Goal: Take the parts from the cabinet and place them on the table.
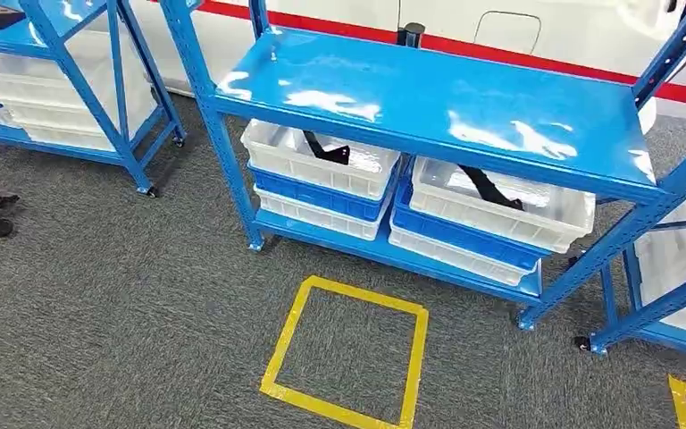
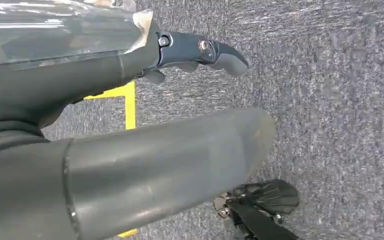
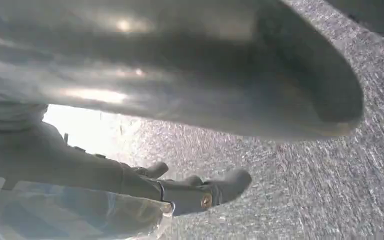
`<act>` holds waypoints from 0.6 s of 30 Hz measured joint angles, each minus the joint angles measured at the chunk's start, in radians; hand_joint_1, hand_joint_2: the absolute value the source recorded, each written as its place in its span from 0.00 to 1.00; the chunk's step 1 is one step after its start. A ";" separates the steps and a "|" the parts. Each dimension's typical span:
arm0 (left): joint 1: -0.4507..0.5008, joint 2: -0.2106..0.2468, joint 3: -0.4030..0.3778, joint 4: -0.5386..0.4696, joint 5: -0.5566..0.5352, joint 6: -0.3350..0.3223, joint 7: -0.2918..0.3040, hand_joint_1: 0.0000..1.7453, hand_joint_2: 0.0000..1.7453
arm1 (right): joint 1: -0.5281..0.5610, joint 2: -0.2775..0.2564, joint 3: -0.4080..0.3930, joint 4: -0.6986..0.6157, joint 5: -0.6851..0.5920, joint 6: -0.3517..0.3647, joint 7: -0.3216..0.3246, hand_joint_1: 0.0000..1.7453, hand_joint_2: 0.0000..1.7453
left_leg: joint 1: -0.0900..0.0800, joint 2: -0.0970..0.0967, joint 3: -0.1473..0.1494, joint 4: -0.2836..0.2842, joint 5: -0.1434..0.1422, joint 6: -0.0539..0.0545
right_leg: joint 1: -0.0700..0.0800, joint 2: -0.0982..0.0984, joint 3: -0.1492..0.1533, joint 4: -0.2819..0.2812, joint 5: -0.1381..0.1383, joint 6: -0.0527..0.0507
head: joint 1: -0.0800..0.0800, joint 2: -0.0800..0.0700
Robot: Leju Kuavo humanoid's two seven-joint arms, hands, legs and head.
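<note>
Two empty hands [image 2: 200, 55] [image 3: 200, 192] over grey carpet [image 1: 98, 295], blue cabinet [image 1: 429, 98], yellow tape square [image 1: 348, 353]

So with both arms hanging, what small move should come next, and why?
Probably step toward the blue rack and reach for the left white bin, where a black part lies. Both the left hand and right hand hang over carpet holding nothing.

The blue shelf [image 1: 429, 98] overhangs the two white bins [image 1: 322, 161] below, leaving a low gap above their rims; blue uprights [image 1: 223, 143] flank that opening on both sides
</note>
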 joint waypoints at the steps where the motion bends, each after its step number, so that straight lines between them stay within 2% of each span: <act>1: 0.000 0.001 0.000 0.000 0.000 0.000 0.001 0.00 0.00 | 0.000 0.001 0.000 0.001 0.000 0.000 0.000 0.00 0.00 | -0.001 0.001 0.012 0.002 -0.006 -0.006 | 0.004 -0.007 -0.005 -0.002 -0.014 -0.017 | 0.001 0.000; 2: -0.001 0.002 0.000 0.000 0.000 0.001 0.001 0.00 0.00 | -0.003 0.002 0.000 0.001 0.000 0.000 0.000 0.00 0.00 | -0.003 0.003 0.006 0.000 -0.012 -0.014 | 0.010 -0.018 -0.002 -0.006 -0.047 -0.053 | 0.000 0.000; 3: -0.001 0.000 0.000 0.000 0.000 0.001 0.001 0.00 0.00 | -0.005 0.002 0.000 0.001 0.000 0.000 0.000 0.00 0.00 | -0.003 0.004 0.007 -0.003 -0.019 -0.023 | 0.016 -0.014 0.012 -0.011 -0.024 -0.063 | -0.002 0.000; 4: 0.000 0.000 0.000 0.000 0.000 0.002 0.001 0.00 0.00 | -0.001 0.002 0.000 0.001 0.000 0.000 0.000 0.00 0.00 | -0.002 0.005 0.017 0.013 -0.011 -0.028 | 0.012 -0.012 0.005 -0.014 -0.012 -0.079 | -0.006 0.000; 5: -0.001 0.000 0.000 0.000 0.000 0.002 0.001 0.00 0.00 | 0.003 0.002 0.000 0.002 0.000 0.000 0.000 0.00 0.00 | 0.000 0.005 0.022 0.016 -0.014 -0.031 | 0.009 -0.008 0.016 -0.015 -0.013 -0.088 | -0.004 0.000; 6: -0.002 0.000 0.000 0.000 0.000 0.002 0.001 0.00 0.00 | 0.002 0.003 0.000 0.002 0.000 0.000 0.000 0.00 0.00 | 0.002 0.005 0.013 0.029 -0.026 -0.037 | 0.003 -0.009 0.035 -0.019 -0.013 -0.093 | -0.006 0.000; 7: -0.004 -0.002 0.000 0.001 0.000 0.002 0.001 0.00 0.00 | -0.002 0.002 0.000 0.003 0.000 0.000 0.000 0.00 0.00 | 0.003 0.004 -0.006 0.069 -0.040 -0.042 | 0.003 -0.009 0.039 -0.019 -0.015 -0.096 | -0.006 0.000; 8: -0.007 -0.003 0.000 0.001 0.000 0.002 0.000 0.00 0.00 | -0.003 0.002 0.000 0.003 0.000 0.000 0.000 0.00 0.00 | 0.005 0.004 -0.044 0.134 -0.059 -0.046 | 0.003 -0.008 0.039 -0.019 -0.018 -0.100 | -0.009 0.000; 10: -0.006 -0.003 0.000 0.001 0.000 0.002 0.000 0.00 0.00 | -0.003 0.002 -0.001 0.003 -0.001 0.000 0.000 0.00 0.00 | 0.007 0.003 -0.138 0.275 -0.120 -0.052 | 0.004 -0.007 0.043 -0.019 -0.025 -0.109 | -0.008 0.000; 11: -0.005 -0.004 0.000 0.001 0.000 0.002 0.000 0.00 0.00 | 0.001 0.002 -0.001 0.003 -0.002 0.000 0.000 0.00 0.00 | 0.007 0.003 -0.172 0.308 -0.134 -0.054 | 0.005 -0.007 0.048 -0.019 -0.031 -0.110 | -0.008 0.000; 12: -0.004 -0.005 0.000 0.001 -0.002 0.002 0.000 0.00 0.00 | 0.004 0.002 -0.002 0.004 -0.005 -0.002 0.000 0.00 0.00 | 0.008 0.004 -0.181 0.293 -0.120 -0.054 | 0.005 -0.005 0.055 -0.019 -0.036 -0.109 | -0.008 0.000; 13: -0.004 -0.005 0.000 0.001 -0.003 0.002 0.000 0.00 0.00 | 0.006 0.003 -0.003 0.004 -0.005 -0.002 0.000 0.00 0.00 | 0.009 0.004 -0.170 0.245 -0.084 -0.053 | 0.004 -0.004 0.064 -0.019 -0.043 -0.106 | -0.008 0.000; 15: -0.004 -0.004 0.000 0.001 -0.004 0.002 0.000 0.00 0.00 | 0.007 0.005 -0.006 0.004 -0.006 -0.004 0.000 0.00 0.00 | 0.010 0.004 -0.112 0.087 0.026 -0.047 | 0.002 -0.002 0.083 -0.019 -0.057 -0.100 | -0.008 0.000; 16: -0.004 -0.004 0.000 0.001 -0.004 0.002 0.000 0.00 0.00 | 0.007 0.005 -0.009 0.004 -0.006 -0.004 0.000 0.00 0.00 | 0.008 0.006 -0.095 0.030 0.064 -0.041 | 0.003 -0.002 0.084 -0.019 -0.064 -0.095 | -0.010 0.000; 17: -0.006 -0.005 0.000 0.001 -0.004 0.001 0.000 0.00 0.00 | 0.006 0.005 -0.010 0.004 -0.006 -0.004 0.000 0.00 0.00 | 0.002 0.006 -0.094 0.040 -0.006 -0.032 | 0.011 0.002 0.085 -0.020 -0.072 -0.085 | -0.009 0.000; 18: -0.008 -0.005 0.000 0.001 -0.004 0.001 0.000 0.00 0.00 | 0.004 0.005 -0.011 0.004 -0.006 -0.005 0.000 0.00 0.00 | -0.001 0.005 -0.091 0.039 -0.005 -0.026 | 0.011 0.000 0.089 -0.029 -0.079 -0.078 | -0.009 0.000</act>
